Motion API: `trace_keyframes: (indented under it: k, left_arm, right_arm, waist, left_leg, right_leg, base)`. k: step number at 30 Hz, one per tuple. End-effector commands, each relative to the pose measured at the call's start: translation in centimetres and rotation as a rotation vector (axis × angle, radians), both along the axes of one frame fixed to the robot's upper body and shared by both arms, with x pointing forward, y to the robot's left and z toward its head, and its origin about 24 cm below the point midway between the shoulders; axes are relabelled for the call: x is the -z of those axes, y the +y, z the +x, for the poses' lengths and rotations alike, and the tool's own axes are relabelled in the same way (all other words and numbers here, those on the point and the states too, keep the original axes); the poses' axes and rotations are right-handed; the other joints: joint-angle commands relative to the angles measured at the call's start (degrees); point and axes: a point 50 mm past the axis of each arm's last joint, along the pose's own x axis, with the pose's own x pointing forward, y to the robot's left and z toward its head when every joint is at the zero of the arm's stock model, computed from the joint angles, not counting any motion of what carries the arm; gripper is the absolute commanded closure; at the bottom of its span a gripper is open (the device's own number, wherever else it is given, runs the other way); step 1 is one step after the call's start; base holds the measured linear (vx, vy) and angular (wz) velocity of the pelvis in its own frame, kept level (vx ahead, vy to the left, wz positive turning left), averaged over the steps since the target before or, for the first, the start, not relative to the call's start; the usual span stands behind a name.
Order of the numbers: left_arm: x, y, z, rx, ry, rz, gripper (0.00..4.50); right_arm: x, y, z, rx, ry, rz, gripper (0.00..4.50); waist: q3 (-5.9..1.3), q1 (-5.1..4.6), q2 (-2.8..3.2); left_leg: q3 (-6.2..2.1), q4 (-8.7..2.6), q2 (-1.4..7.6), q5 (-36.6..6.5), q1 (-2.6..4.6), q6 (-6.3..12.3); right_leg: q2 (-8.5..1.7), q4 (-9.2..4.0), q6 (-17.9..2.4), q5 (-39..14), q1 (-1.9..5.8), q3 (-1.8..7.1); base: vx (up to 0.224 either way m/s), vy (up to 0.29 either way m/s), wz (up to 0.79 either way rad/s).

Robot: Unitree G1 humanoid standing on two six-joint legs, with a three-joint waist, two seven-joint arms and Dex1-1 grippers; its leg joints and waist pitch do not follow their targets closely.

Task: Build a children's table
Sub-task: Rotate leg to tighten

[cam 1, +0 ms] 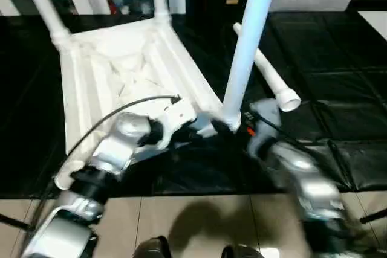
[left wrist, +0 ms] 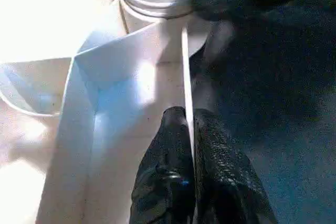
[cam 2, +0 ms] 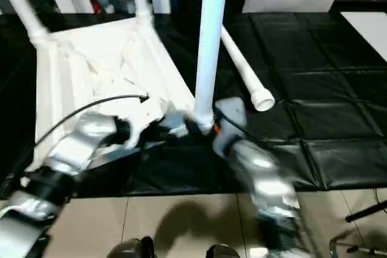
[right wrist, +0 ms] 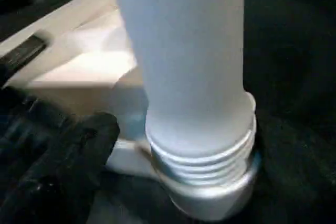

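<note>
From the left eye view, the table top (cam 1: pixel 121 70) lies upside down on the black mat (cam 1: pixel 338 58), ribs up, with two legs already standing in the far corners (cam 1: pixel 42 4) and a spare leg (cam 1: pixel 269 74) lying loose on the mat just beyond. The third leg (cam 1: pixel 245 52) stands upright in the near corner socket, and both arms crowd its base — the left gripper (cam 1: pixel 208 126) on the table's edge, the right gripper (cam 1: pixel 251 126) just beside the leg's foot. The right eye view tells the same story: the leg looks close to plumb, which is what matters for the thread to run true. In the left wrist view, the left gripper's black fingers (left wrist: pixel 215 166) are pinched tight on the thin white rim wall (left wrist: pixel 185 77) of the top — a good brace against the twist. The right wrist view shows several thread rings (right wrist: pixel 202 153) still proud of the socket (right wrist: pixel 210 198), so I judge the leg is only part-way in. One black finger (right wrist: pixel 58 150) stands off to the side, not touching the leg; the jaws look spread wide. To do this well, I'd say: re-grip low on the leg, keep it upright, turn in short strokes, and hold that rim firm so the top doesn't spin.
</note>
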Motion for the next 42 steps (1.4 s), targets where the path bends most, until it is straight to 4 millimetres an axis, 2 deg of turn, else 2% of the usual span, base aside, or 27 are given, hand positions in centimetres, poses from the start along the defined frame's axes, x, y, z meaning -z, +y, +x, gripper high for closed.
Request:
trace_keyframes:
  k: [1, 3, 4, 8, 9, 14, 17, 19, 20, 24, 25, 31, 36, 39, 40, 42]
  left_arm:
    - [0.7, -0.3, -1.0, 0.142, 0.024, 0.018, 4.50]
    - [0.6, 0.5, -1.3, 0.207, 0.060, 0.019, 4.50]
    - [0.6, 0.5, -1.3, 0.207, 0.060, 0.019, 4.50]
    - [0.6, 1.6, -1.2, 0.261, 0.084, 0.065, 4.50]
    - [0.7, 1.8, -1.2, 0.270, 0.088, 0.070, 4.50]
    - [0.5, 2.0, -1.3, 0.326, 0.105, 0.085, 4.50]
    - [0.4, 2.2, -1.4, 0.359, 0.111, 0.103, 4.50]
    - [0.4, 2.2, -1.3, 0.368, 0.109, 0.105, 4.50]
    - [0.4, 2.2, -1.3, 0.372, 0.109, 0.106, 4.50]
    - [0.5, 2.2, -1.3, 0.375, 0.108, 0.108, 4.50]
    - [0.5, 2.2, -1.3, 0.375, 0.108, 0.110, 4.50]
    - [0.6, 2.5, -1.3, 0.376, 0.106, 0.119, 4.50]
    - [0.6, 2.6, -1.2, 0.368, 0.106, 0.118, 4.50]
    - [0.6, 2.4, -1.1, 0.333, 0.113, 0.081, 4.50]
    - [0.2, 1.8, -1.0, 0.285, 0.113, 0.024, 4.50]
    - [0.1, 1.6, -1.0, 0.275, 0.113, 0.013, 4.50]
  right_arm:
    - [-0.6, 0.7, -1.0, -0.196, -0.030, -0.001, 0.06]
    - [-1.2, -0.8, -1.1, -0.290, -0.060, -0.065, 0.06]
    - [-1.2, -0.8, -1.1, -0.290, -0.060, -0.065, 0.06]
    - [-2.2, -1.8, -1.0, -0.428, -0.065, -0.055, 0.06]
    - [-2.4, -1.9, -0.9, -0.450, -0.066, -0.055, 0.06]
    - [-2.4, -2.1, -0.7, -0.556, -0.056, -0.099, 0.51]
    - [-1.8, -2.0, -0.4, -0.621, -0.042, -0.161, 0.77]
    - [-1.7, -1.8, -0.2, -0.649, -0.037, -0.172, 0.83]
    - [-1.6, -1.7, -0.1, -0.662, -0.036, -0.175, 1.06]
    - [-1.4, -1.2, 0.1, -0.679, -0.044, -0.187, 1.25]
    - [-1.3, -1.1, 0.1, -0.683, -0.043, -0.186, 1.43]
    - [-1.0, -0.7, 0.3, -0.720, -0.038, -0.205, 1.90]
    - [-0.7, -0.4, 0.2, -0.737, -0.025, -0.200, 1.96]
    - [-0.4, 0.0, -0.4, -0.728, 0.006, -0.140, 1.97]
    - [-0.2, 0.8, -0.9, -0.661, 0.051, -0.068, 1.98]
    - [-0.2, 1.0, -1.1, -0.647, 0.059, -0.056, 1.98]
  waist:
    - [-4.17, 0.34, -0.36]
    - [-4.09, 0.70, -0.46]
    - [-4.08, 0.97, -0.30]
    - [-4.20, 1.44, -0.23]
    - [-4.19, 1.56, -0.42]
    - [-4.25, 1.78, -0.44]
    - [-4.45, 2.00, -0.90]
    - [-4.50, 2.23, -0.82]
    - [-4.49, 2.29, -0.94]
    - [-4.55, 2.42, -0.92]
    - [-4.53, 2.38, -0.99]
    - [-4.46, 2.35, -0.95]
    - [-4.39, 2.33, -0.89]
    - [-4.32, 2.38, -0.86]
    - [-4.11, 2.51, -0.79]
    - [-4.16, 2.44, -0.80]
  left_leg:
    - [-1.31, -2.64, 3.58, -9.70, 0.76, 4.74]
    - [-1.24, -2.62, 3.77, -11.14, 0.95, 4.45]
    - [-1.17, -2.62, 3.92, -11.70, 1.11, 4.28]
    - [-1.24, -2.57, 4.09, -12.03, 1.28, 4.13]
    - [-1.23, -2.49, 3.99, -11.92, 1.18, 4.37]
    - [-1.17, -2.37, 4.06, -11.88, 1.16, 4.10]
    - [-1.09, -2.10, 3.93, -9.77, 0.99, 4.93]
    - [-1.02, -1.98, 4.02, -9.28, 1.17, 5.35]
    - [-1.04, -1.94, 4.03, -9.29, 1.12, 5.50]
    - [-1.10, -1.93, 4.10, -9.16, 1.15, 5.66]
    - [-1.09, -1.92, 4.06, -9.14, 1.10, 5.65]
    - [-1.12, -1.97, 4.04, -9.73, 1.07, 5.35]
    - [-1.13, -2.00, 4.07, -10.30, 1.11, 5.16]
    - [-1.15, -2.04, 4.13, -10.37, 1.18, 5.39]
    - [-1.20, -2.23, 4.24, -10.13, 1.30, 5.50]
    - [-1.28, -2.32, 4.23, -10.27, 1.11, 5.36]
  right_leg:
    - [-4.65, -4.09, -13.52, -1.39, 2.74, 3.07]
    - [-4.74, -4.25, -13.67, -4.62, 2.71, 3.11]
    - [-4.70, -4.19, -13.87, -5.61, 2.46, 3.16]
    - [-4.79, -3.99, -14.71, -5.41, 2.41, 3.12]
    - [-4.74, -3.93, -14.83, -5.52, 2.56, 3.03]
    - [-4.91, -3.87, -15.20, -6.14, 2.40, 2.99]
    - [-4.88, -3.48, -15.89, -3.45, 2.47, 2.89]
    - [-4.76, -3.34, -16.16, -2.83, 2.36, 2.86]
    - [-4.80, -3.29, -16.20, -2.80, 2.35, 2.83]
    - [-4.82, -3.16, -16.35, -2.81, 2.32, 2.80]
    - [-4.84, -3.15, -16.38, -2.84, 2.32, 2.79]
    - [-4.81, -3.23, -16.13, -3.85, 2.38, 2.78]
    - [-4.80, -3.28, -16.19, -4.01, 2.39, 2.81]
    - [-4.78, -3.24, -16.33, -3.69, 2.31, 2.83]
    - [-4.62, -3.30, -16.30, -3.56, 2.23, 2.87]
    - [-4.80, -3.23, -16.34, -3.92, 2.30, 2.83]
  base:
    - [0.000, 0.000, 0.00]
    - [0.000, 0.000, 0.00]
    - [0.000, 0.000, 0.00]
    - [0.000, 0.000, 0.00]
    - [0.000, 0.000, 0.00]
    - [0.000, 0.000, 0.00]
    - [0.000, 0.000, 0.00]
    - [0.000, 0.000, 0.00]
    - [0.000, 0.000, 0.00]
    - [0.000, 0.000, 0.00]
    - [0.000, 0.000, 0.00]
    - [0.000, 0.000, 0.00]
    - [0.000, 0.000, 0.00]
    - [0.000, 0.000, 0.00]
    - [0.000, 0.000, 0.00]
    - [0.000, 0.000, 0.00]
